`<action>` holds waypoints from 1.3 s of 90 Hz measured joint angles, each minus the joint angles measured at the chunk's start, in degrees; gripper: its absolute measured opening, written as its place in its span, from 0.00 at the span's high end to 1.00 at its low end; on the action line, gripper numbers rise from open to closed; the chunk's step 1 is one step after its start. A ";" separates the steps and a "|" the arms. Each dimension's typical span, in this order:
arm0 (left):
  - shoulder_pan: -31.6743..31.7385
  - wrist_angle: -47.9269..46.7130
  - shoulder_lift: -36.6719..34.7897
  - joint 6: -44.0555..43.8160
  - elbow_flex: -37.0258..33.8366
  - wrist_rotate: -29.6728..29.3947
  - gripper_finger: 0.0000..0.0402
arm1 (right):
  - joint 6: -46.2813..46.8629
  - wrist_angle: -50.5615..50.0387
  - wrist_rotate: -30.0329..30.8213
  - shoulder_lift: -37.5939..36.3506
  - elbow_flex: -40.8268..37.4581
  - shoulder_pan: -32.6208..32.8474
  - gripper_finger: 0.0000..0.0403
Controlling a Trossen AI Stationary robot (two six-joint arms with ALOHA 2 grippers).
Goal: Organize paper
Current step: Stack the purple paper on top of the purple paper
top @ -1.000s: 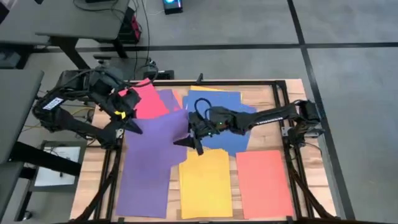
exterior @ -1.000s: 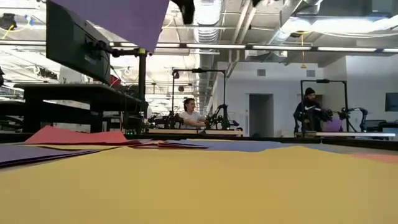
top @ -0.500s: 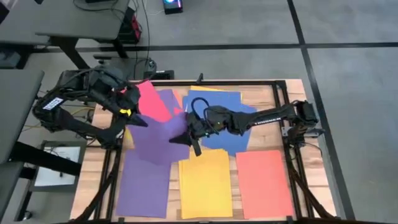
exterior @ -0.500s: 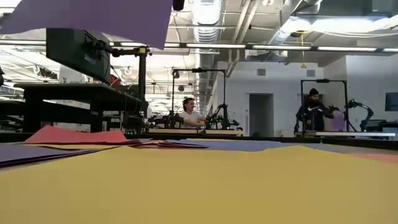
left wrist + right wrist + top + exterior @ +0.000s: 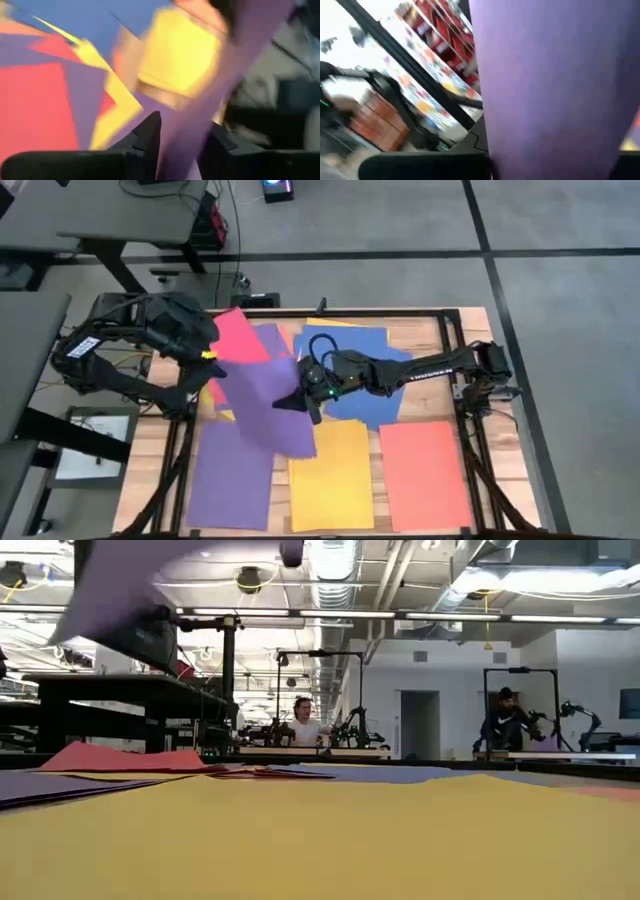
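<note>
Step in hand, by my read: carrying one purple sheet (image 5: 268,408) in the air between both arms, heading for the purple sheet on the table (image 5: 232,488).

Left gripper (image 5: 212,360) pinches one short edge of the lifted sheet; left wrist view shows the paper running up from between its two dark fingers (image 5: 150,134), clamped on it. Right gripper (image 5: 300,402) sits at the sheet's opposite long edge. Right wrist view is half filled by purple paper right in front of the camera, so it looks like it's pinching the sheet too, but the fingertips aren't clearly visible. Treat that as likely, not certain.

Lifted sheet: off the table, hanging slack and tilted between the two grippers. Long axis runs diagonally, from the left gripper down past the right gripper. Free corner overhangs the top of the yellow sheet (image 5: 330,480), just below the right gripper. In the low view it shows as a purple flap (image 5: 120,585) high above the table.

Rest of the paper lies flat: red sheet (image 5: 240,338) beside the left gripper, blue sheets (image 5: 375,380) under the right arm, orange sheet (image 5: 423,473) beyond the yellow one.

Next move needs: swing the long axis parallel to the flat purple sheet, lower both ends together, then release.
</note>
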 joint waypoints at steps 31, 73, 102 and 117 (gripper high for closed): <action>0.02 2.23 -8.69 -6.08 1.96 -26.88 0.79 | 11.00 -4.49 -0.02 0.33 0.00 -1.28 1.00; 0.00 2.72 -11.29 -6.11 1.96 -10.31 0.80 | 24.51 -6.58 8.05 3.19 0.08 1.95 1.00; -0.01 2.36 -11.33 4.19 1.96 -0.16 0.80 | 44.91 4.57 28.53 22.04 17.20 12.53 1.00; -0.02 2.29 -11.33 6.73 1.96 0.23 0.80 | 45.13 0.96 29.00 37.19 40.12 13.84 1.00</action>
